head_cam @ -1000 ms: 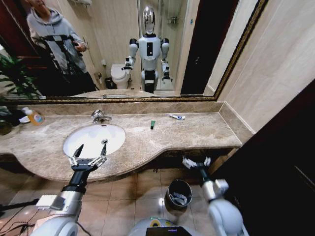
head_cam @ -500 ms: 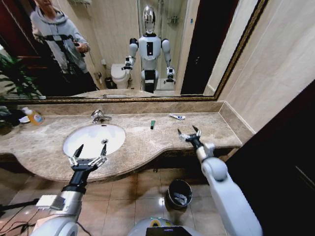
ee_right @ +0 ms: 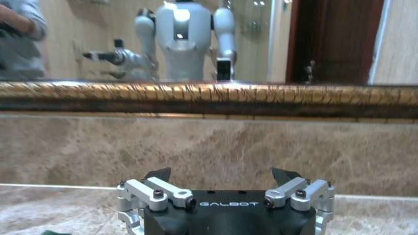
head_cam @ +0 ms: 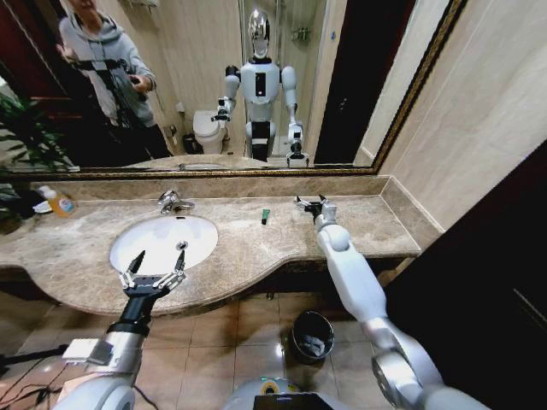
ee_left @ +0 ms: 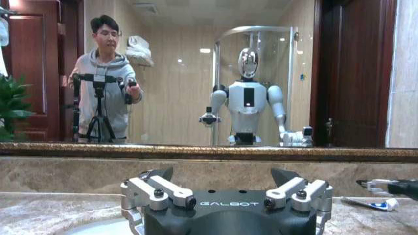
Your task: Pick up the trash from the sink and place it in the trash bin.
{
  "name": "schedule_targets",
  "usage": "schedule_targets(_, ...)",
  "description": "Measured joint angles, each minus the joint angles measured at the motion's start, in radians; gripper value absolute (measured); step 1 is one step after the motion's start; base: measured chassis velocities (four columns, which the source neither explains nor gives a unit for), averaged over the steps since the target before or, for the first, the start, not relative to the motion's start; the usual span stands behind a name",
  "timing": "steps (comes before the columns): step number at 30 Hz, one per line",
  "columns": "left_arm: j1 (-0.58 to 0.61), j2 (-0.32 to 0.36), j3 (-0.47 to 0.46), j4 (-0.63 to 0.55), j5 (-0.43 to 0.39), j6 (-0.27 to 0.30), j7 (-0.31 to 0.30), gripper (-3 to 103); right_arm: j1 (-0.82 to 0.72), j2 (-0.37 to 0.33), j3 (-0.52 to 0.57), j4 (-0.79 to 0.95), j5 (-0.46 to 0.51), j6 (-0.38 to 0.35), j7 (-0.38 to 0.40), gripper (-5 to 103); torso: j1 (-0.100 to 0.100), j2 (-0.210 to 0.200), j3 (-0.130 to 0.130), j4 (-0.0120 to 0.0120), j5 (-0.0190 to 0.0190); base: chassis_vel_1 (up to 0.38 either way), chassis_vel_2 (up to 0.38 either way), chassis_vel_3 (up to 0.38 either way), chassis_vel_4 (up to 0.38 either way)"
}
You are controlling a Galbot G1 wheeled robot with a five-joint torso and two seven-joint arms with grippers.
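Head view: right claw (head_cam: 309, 203) outstretched, spread, above blue-and-white packet (head_cam: 308, 204)

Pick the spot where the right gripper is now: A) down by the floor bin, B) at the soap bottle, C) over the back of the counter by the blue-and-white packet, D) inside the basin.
C: in the head view the right gripper is stretched out over the counter near the backsplash, right at the blue-and-white packet, far from the bin and the basin.
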Motion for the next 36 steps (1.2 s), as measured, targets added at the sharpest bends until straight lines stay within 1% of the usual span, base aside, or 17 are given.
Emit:
schedule_targets(2, 0.000, 0.000, 0.000, 0.000, 0.000, 0.000, 0.000, 100, 0.034, 0.028, 0.010, -0.067, -0.021, 0.001, 0.014, 100, 0.000, 0.000, 0.000, -0.0001, 0.0000, 0.000, 0.000, 0.000, 0.000)
schedule_targets(4, 0.000, 0.000, 0.000, 0.000, 0.000, 0.000, 0.000, 100, 0.044, 0.035, 0.014, -0.086, -0.028, 0.003, 0.018, 100, 0.000, 0.000, 0.000, -0.0001, 0.0000, 0.000, 0.000, 0.000, 0.000)
schedule_targets(6, 0.000, 0.000, 0.000, 0.000, 0.000, 0.000, 0.000, 100, 0.081, 0.051, 0.033, -0.151, -0.050, 0.013, 0.031, 100, 0.000, 0.000, 0.000, 0.0002, 0.0001, 0.000, 0.000, 0.000, 0.000)
schedule_targets(10, 0.000, 0.000, 0.000, 0.000, 0.000, 0.000, 0.000, 100, 0.096, 0.030, 0.068, -0.201, -0.062, 0.025, 0.053, 100, 0.000, 0.000, 0.000, 0.0002, 0.0001, 0.000, 0.000, 0.000, 0.000)
schedule_targets(12, 0.000, 0.000, 0.000, 0.000, 0.000, 0.000, 0.000, 100, 0.096, 0.010, 0.088, -0.225, -0.053, 0.031, 0.065, 100, 0.000, 0.000, 0.000, -0.0009, 0.0000, 0.000, 0.000, 0.000, 0.000)
schedule_targets(15, 0.000, 0.000, 0.000, 0.000, 0.000, 0.000, 0.000, 100, 0.108, 0.007, 0.093, -0.259, -0.045, 0.036, 0.066, 100, 0.000, 0.000, 0.000, -0.0005, 0.0003, 0.000, 0.000, 0.000, 0.000)
schedule_targets(27, 0.000, 0.000, 0.000, 0.000, 0.000, 0.000, 0.000, 100, 0.139, 0.034, 0.090, -0.341, -0.044, 0.059, 0.046, 100, 0.000, 0.000, 0.000, 0.0000, 0.0001, 0.000, 0.000, 0.000, 0.000)
schedule_targets(28, 0.000, 0.000, 0.000, 0.000, 0.000, 0.000, 0.000, 100, 0.143, 0.035, 0.089, -0.346, -0.044, 0.060, 0.045, 102, 0.000, 0.000, 0.000, 0.0000, 0.0000, 0.000, 0.000, 0.000, 0.000)
schedule_targets(29, 0.000, 0.000, 0.000, 0.000, 0.000, 0.000, 0.000, 100, 0.144, 0.036, 0.089, -0.348, -0.044, 0.061, 0.044, 102, 0.000, 0.000, 0.000, 0.0000, 0.0001, 0.000, 0.000, 0.000, 0.000)
schedule_targets(30, 0.000, 0.000, 0.000, 0.000, 0.000, 0.000, 0.000, 100, 0.147, 0.035, 0.089, -0.353, -0.043, 0.064, 0.043, 97, 0.000, 0.000, 0.000, 0.0000, 0.0002, 0.000, 0.000, 0.000, 0.000)
schedule_targets(32, 0.000, 0.000, 0.000, 0.000, 0.000, 0.000, 0.000, 100, 0.147, 0.034, 0.089, -0.355, -0.043, 0.066, 0.042, 97, 0.000, 0.000, 0.000, 0.0000, 0.0001, 0.000, 0.000, 0.000, 0.000)
schedule_targets(36, 0.000, 0.000, 0.000, 0.000, 0.000, 0.000, 0.000, 100, 0.141, 0.023, 0.088, -0.353, -0.041, 0.068, 0.035, 82, 0.000, 0.000, 0.000, -0.0001, 0.0001, 0.000, 0.000, 0.000, 0.000)
